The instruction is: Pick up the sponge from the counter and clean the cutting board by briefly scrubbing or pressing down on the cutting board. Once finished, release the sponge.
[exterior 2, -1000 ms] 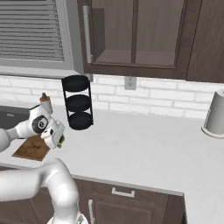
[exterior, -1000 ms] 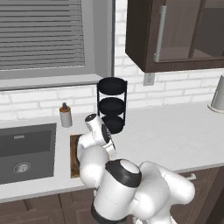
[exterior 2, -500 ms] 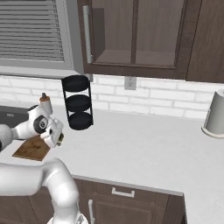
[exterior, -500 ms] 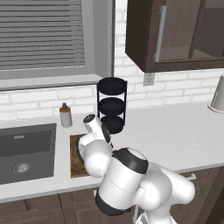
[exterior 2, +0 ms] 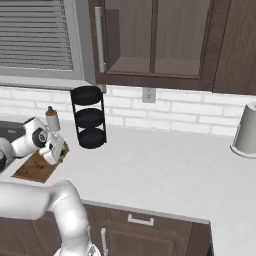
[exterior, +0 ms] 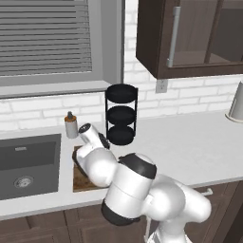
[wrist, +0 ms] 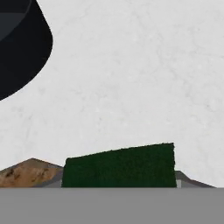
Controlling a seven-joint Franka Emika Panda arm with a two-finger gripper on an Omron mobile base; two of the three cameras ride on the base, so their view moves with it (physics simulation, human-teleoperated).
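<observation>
One gripper (exterior 2: 59,151), its jaws closed on the sponge (wrist: 119,166), as we read it from the right base view, where a green-yellow block sits at the fingers; in the hand view we see that block's dark green, coarse top close against the lens.

One sponge: small, rectangular, held over the right edge of the cutting board (exterior 2: 36,167), toward the tiered rack.

One cutting board: rectangular, brown wood with dark mottled grain, lying flat on the counter (exterior 2: 165,175) left of the rack and right of the sink.

One rack (exterior: 121,114): black, round, three tiers on thin uprights, standing behind the board near the wall.

One small bottle (exterior: 71,126), pale with a dark cap, left of the rack.

One sink basin (exterior: 26,163), dark grey, with a round drain.

One pale paper towel roll on a holder, far right of the rack.

Counter: light grey-white, matte, faintly marbled. We note white brick wall, dark wood cupboards above and below, and a window with grey slatted blinds.
</observation>
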